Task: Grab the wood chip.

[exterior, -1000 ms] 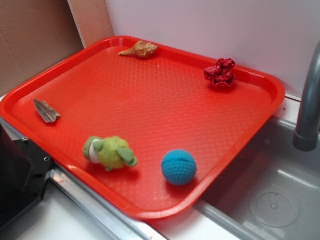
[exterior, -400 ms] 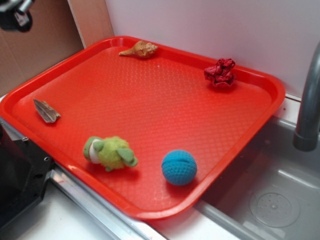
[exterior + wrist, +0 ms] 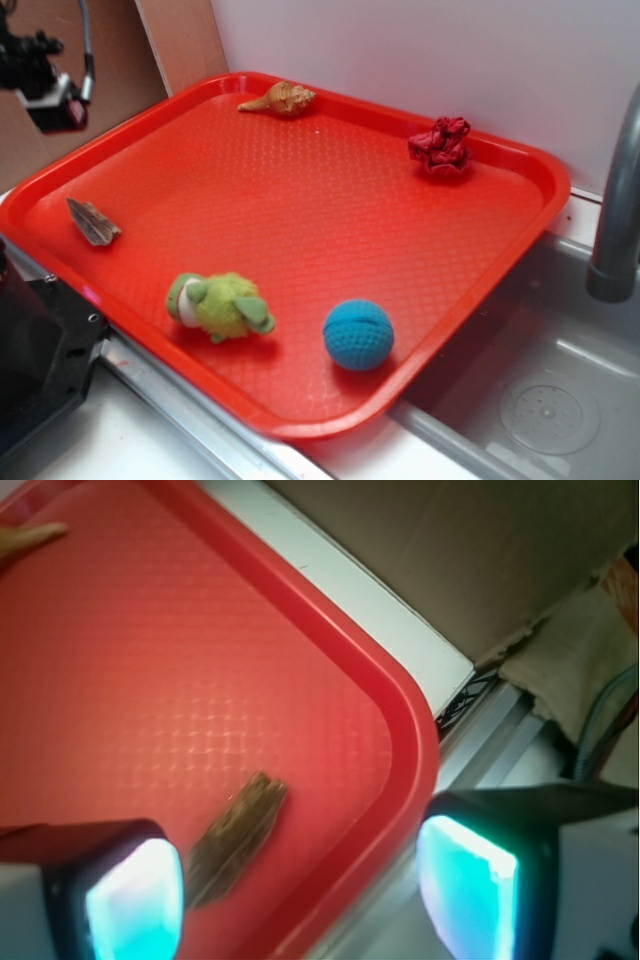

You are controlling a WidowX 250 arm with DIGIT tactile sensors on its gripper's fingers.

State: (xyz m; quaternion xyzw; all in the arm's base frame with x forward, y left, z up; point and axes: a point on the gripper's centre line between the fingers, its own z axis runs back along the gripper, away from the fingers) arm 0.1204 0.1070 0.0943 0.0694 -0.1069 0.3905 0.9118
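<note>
The wood chip [image 3: 92,222], a small grey-brown pointed sliver, lies flat near the left rim of the red tray [image 3: 500,155]. My gripper [image 3: 45,85] hangs high above the tray's far left corner, well above and behind the chip. In the wrist view the gripper [image 3: 300,890] is open, with nothing between its fingers. There the wood chip [image 3: 235,837] lies far below, close beside the left fingertip [image 3: 135,900], while the right fingertip [image 3: 465,885] hangs over the tray rim [image 3: 410,750].
On the tray also lie a tan seashell [image 3: 280,98] at the back, a crumpled red thing [image 3: 441,145] at back right, a green plush toy [image 3: 218,304] and a blue ball [image 3: 358,334] in front. A sink [image 3: 540,390] and grey faucet [image 3: 618,200] stand right.
My gripper has come into the exterior view at the upper left and moved down and right toward the tray's left corner. The things on the tray have not moved.
</note>
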